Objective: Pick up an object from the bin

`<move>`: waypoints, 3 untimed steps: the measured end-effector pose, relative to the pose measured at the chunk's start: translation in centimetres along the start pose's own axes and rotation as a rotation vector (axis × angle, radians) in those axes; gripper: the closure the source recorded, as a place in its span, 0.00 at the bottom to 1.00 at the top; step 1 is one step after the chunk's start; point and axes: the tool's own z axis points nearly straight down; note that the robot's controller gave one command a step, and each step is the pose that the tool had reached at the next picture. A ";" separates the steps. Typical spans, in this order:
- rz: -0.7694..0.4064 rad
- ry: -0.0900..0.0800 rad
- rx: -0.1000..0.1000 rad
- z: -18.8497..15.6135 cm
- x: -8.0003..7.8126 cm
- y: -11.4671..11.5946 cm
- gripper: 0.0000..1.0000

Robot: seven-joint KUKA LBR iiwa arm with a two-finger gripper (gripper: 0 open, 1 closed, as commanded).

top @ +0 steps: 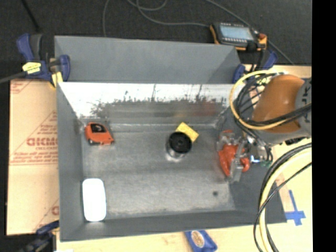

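Nearby: black round thing (178, 143) touching yellow block (187, 132), mid-floor; orange toy car (98, 134) far left; white oblong (94, 199) near-left corner. All well apart from pincer (239, 161) at bin (157, 214) right wall. Red-orange lump (227, 160) just beside it; whether gripped or how wide, cannot tell.

Grey metal bin (147, 62) contents:
- small orange-red boxy item (98, 134), dark patch on top, flat on the floor near the bin's left wall, toward the back
- black round item (178, 143), mid-floor, touching the yellow block (187, 132) tilted just behind it
- white rounded oblong bar (94, 199), flat in the bin's front-left corner
- red-orange lumpy item (227, 161) against the bin's right wall, shape unclear
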 end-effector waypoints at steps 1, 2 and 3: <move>0.075 0.000 0.000 -0.2 -2.7 -0.1 0.00; 0.058 -0.001 0.000 -1.6 -3.0 0.7 0.00; 0.079 -0.001 0.000 -1.7 -3.0 1.1 0.00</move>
